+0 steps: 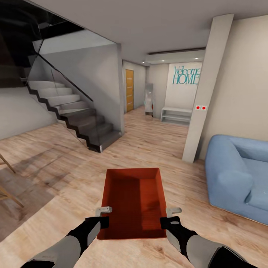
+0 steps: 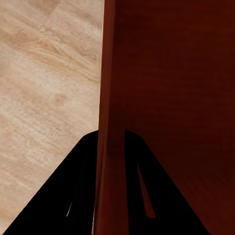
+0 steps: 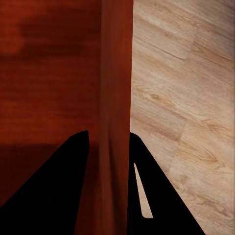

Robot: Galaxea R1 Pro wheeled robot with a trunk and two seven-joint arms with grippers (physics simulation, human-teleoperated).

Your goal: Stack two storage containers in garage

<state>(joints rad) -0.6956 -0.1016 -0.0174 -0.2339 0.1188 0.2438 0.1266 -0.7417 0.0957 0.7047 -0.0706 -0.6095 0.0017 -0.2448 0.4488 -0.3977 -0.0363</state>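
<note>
In living room [image 1: 149, 141] | one storage container [image 1: 134, 201] | two grippers, left gripper [image 1: 101, 219], right gripper [image 1: 168, 220], seemingly clamped.

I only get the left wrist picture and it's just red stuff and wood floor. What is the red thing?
Observer: It's an orange-red storage container, open on top, held out in front of the robot above the wood floor.
Operator: Is the other hand helping?
Observer: Yes. The right gripper has a finger on each side of the container's right wall, just as the left gripper straddles the left wall.
Operator: What room are we in?
Observer: One with a blue sofa on the robot's right and a staircase ahead on its left.
Operator: Anything inside the bin?
Observer: No, the head view shows it empty.
</note>
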